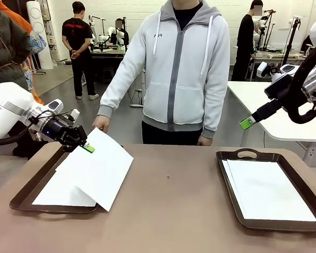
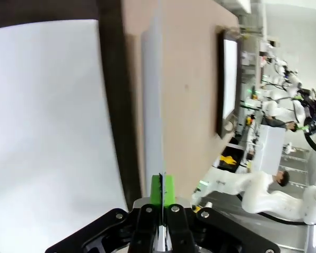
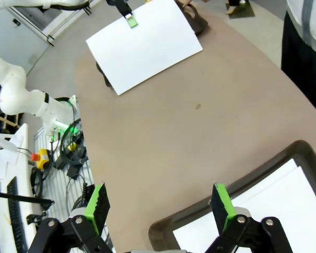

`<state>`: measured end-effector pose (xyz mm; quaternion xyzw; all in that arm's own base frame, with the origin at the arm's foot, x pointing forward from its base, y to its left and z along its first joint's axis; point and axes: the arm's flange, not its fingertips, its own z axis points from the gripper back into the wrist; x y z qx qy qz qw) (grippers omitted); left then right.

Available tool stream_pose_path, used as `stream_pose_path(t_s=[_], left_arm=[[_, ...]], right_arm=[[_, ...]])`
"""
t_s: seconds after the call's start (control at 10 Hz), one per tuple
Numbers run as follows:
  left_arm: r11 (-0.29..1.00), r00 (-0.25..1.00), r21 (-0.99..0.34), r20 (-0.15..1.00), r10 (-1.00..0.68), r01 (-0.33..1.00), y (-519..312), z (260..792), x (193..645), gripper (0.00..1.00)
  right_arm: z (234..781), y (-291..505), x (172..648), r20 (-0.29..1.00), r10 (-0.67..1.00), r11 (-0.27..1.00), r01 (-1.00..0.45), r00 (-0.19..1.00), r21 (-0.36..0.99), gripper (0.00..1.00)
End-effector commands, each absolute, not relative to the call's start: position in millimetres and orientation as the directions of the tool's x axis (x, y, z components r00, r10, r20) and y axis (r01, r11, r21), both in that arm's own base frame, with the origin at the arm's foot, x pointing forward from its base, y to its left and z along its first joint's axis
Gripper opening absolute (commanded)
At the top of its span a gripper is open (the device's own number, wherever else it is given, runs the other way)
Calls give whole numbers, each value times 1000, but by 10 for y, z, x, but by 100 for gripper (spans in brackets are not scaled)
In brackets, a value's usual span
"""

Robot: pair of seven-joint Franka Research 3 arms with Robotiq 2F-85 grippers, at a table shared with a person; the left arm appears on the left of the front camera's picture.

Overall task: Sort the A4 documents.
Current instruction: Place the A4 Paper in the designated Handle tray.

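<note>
My left gripper (image 1: 88, 148) is shut on the left edge of a white A4 sheet (image 1: 100, 168), which hangs tilted over the left brown tray (image 1: 26, 196). In the left wrist view this sheet (image 2: 151, 105) runs edge-on from between the green pads (image 2: 157, 191). Another white sheet (image 1: 60, 194) lies flat in the left tray. More white sheets (image 1: 271, 191) lie in the right tray (image 1: 245, 154). My right gripper (image 1: 247, 123) hangs open high above the right tray, holding nothing; the right wrist view shows its fingers (image 3: 222, 205) spread wide over the tray's sheets (image 3: 263, 211).
A person in a grey hoodie (image 1: 181, 68) stands at the table's far side, one hand (image 1: 100, 123) near the left tray's far corner. The brown tabletop (image 1: 174, 205) lies bare between the trays. A white table (image 1: 263, 103) stands at the back right.
</note>
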<state>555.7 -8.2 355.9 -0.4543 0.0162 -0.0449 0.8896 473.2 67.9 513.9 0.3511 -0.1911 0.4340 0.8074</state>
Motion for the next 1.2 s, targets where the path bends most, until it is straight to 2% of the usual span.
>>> stream_pose_path(t_s=[0.0, 0.2, 0.5, 0.9, 1.0, 1.1], left_arm=[[744, 996, -663, 32, -88, 87, 43, 3517, 5671, 1], [847, 995, -525, -6, -99, 81, 182, 3488, 5715, 1], [866, 992, -487, 2, -128, 113, 235, 3509, 5780, 1], [877, 998, -476, 5, -67, 61, 342, 3429, 5801, 1], [894, 997, -445, -9, -71, 59, 374, 3417, 5789, 8], [902, 997, -425, -9, -82, 70, 424, 3430, 5794, 20]], right_arm=[[5133, 683, 4735, 614, 566, 375, -835, 550, 402, 100], [5133, 683, 4735, 614, 566, 375, -835, 550, 402, 100], [5133, 683, 4735, 614, 566, 375, -835, 550, 402, 100], [5133, 683, 4735, 614, 566, 375, -835, 550, 402, 100], [5133, 683, 4735, 614, 566, 375, -835, 550, 402, 100], [5133, 683, 4735, 614, 566, 375, -835, 550, 402, 100]])
